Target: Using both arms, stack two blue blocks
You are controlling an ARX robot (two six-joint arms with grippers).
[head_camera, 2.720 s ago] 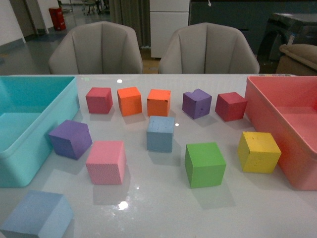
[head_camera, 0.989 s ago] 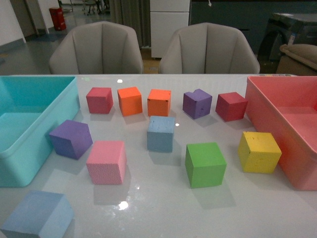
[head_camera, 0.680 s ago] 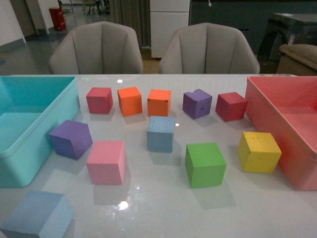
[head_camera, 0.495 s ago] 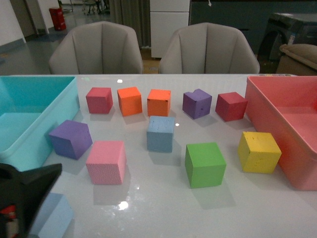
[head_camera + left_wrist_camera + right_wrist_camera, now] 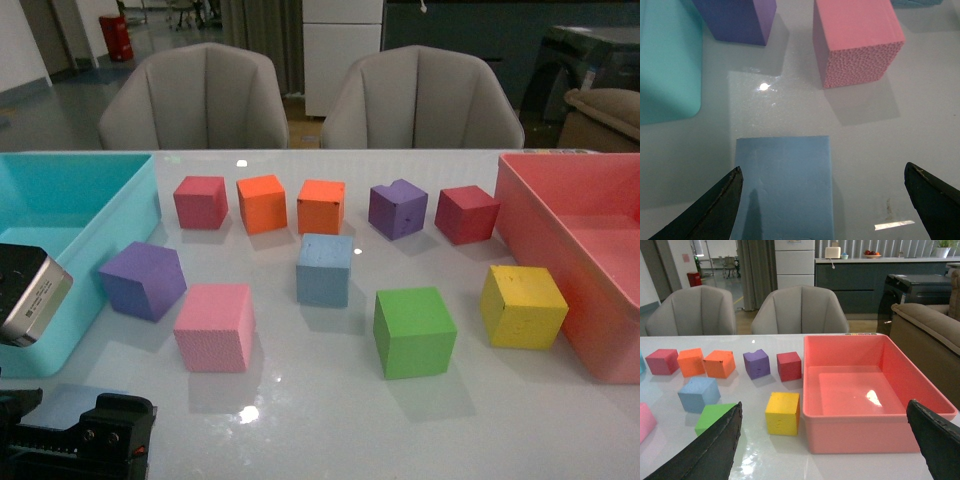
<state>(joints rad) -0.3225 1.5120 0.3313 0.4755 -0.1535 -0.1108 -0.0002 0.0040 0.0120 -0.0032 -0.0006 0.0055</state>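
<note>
On the desk (image 5: 300, 410), front view: one steel-blue block (image 5: 324, 268) mid-desk, one paler blue block (image 5: 60, 405) at the near-left corner beneath the left arm (image 5: 85, 437), and two purple cubes (image 5: 143, 280). Left wrist view: left gripper (image 5: 822, 167) spread wide, empty, with the paler blue block between its fingers. Right wrist view: right gripper (image 5: 824, 405) wide apart, empty.

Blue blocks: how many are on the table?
2. The darker blue block sits mid-table; the paler blue block lies at the near left edge. Part of the turquoise bin is out of view, so more may be hidden.
</note>
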